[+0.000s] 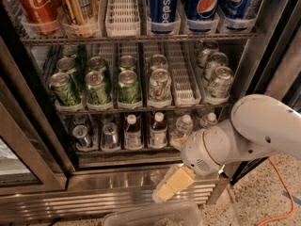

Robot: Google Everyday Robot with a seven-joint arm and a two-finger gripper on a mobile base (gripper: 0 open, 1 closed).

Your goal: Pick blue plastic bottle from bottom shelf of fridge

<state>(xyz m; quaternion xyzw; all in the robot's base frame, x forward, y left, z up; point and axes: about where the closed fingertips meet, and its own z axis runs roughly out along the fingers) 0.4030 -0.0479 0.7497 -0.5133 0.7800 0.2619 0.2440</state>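
Observation:
The fridge is open, with its ribbed steel base panel point(108, 192) at the bottom. The bottom shelf point(122, 150) holds two small bottles of dark reddish-brown liquid with white caps and pale labels, one at the left point(133, 133) and one at the right point(158, 130). Neither fits the blue plastic bottle. Silver cans point(110, 135) stand to their left and clear water bottles point(181, 128) to their right. My gripper point(171, 185) hangs from the white arm point(244, 135) in front of the base panel, below and right of the bottles, touching nothing.
Green cans point(129, 86) fill the rack above, with Pepsi cans point(163, 6) and a Coke can point(35, 4) on top. A clear plastic bin point(150, 216) sits on the floor below the gripper. An orange cable point(277, 192) runs at right. The door frame point(28, 140) stands left.

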